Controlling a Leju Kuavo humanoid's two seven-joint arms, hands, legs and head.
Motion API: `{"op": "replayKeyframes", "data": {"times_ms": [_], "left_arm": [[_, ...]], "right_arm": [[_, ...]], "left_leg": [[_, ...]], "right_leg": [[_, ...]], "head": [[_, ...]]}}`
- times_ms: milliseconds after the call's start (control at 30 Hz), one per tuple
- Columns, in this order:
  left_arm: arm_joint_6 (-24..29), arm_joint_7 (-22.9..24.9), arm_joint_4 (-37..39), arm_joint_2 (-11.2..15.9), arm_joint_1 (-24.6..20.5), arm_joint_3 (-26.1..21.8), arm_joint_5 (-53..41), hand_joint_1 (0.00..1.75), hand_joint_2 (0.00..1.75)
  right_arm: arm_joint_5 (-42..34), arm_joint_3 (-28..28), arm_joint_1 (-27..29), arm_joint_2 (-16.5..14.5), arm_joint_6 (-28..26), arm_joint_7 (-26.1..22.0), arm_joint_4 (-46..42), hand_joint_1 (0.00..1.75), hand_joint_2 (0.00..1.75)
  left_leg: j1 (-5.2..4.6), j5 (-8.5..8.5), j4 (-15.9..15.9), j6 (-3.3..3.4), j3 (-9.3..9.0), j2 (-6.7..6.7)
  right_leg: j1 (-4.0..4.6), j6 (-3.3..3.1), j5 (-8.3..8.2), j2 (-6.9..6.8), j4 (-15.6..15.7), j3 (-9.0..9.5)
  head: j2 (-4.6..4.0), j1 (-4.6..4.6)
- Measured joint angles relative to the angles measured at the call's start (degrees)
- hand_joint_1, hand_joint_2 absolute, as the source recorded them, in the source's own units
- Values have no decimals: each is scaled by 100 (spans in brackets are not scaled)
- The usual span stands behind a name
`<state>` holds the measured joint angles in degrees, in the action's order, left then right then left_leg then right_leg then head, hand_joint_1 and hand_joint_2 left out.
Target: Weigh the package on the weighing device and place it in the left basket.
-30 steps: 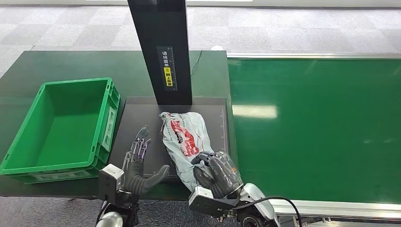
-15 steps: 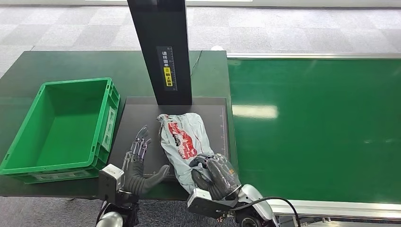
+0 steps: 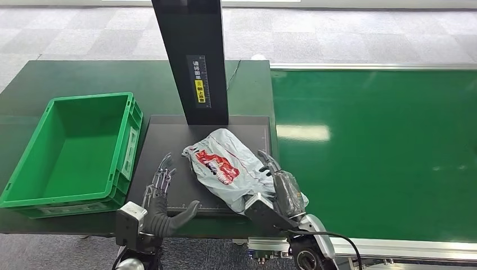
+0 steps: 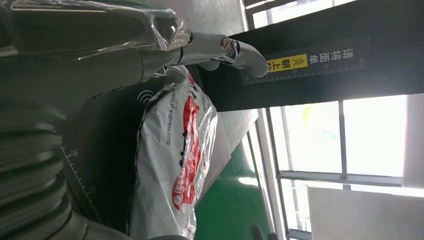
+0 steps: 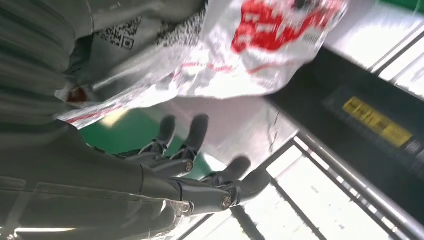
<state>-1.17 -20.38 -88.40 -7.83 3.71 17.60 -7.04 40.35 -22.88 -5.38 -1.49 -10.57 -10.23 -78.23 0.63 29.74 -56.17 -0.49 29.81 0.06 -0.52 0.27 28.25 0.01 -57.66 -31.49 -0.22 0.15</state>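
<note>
Package swung sideways (right hand touching its near end).

Grey ribbed hands; black cable

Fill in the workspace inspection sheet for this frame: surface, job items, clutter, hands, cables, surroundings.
Surface: dark green table, green conveyor belt beside it.
Job's things: package lies on the black weighing device; green basket holds nothing.
Clutter: nothing seen.
Hands: left hand spread, beside the package; right hand with fingers apart at the package's near end.
Cables: black cable at the right arm.
Surroundings: grey tiled floor.
</note>
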Motion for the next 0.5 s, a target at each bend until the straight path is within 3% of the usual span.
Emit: {"op": "replayKeyframes", "data": {"times_ms": [267, 500], "left_arm": [[177, -39, -66, 10, 74, -7, -242, 0, 175], [586, -6, -78, 79, 45, 267, -1612, 0, 175]], "right_arm": [[-12, 347, 43, -42, -263, 126, -19, 0, 175], [-852, 456, 73, -97, 83, 13, -18, 0, 175]], "left_leg": [[0, 0, 0, 0, -2, 0], [0, 0, 0, 0, -2, 1]], "right_leg": [[0, 0, 0, 0, 0, 0], [0, 0, 0, 1, 0, 0]], "head": [[0, -1], [0, 0]]}}
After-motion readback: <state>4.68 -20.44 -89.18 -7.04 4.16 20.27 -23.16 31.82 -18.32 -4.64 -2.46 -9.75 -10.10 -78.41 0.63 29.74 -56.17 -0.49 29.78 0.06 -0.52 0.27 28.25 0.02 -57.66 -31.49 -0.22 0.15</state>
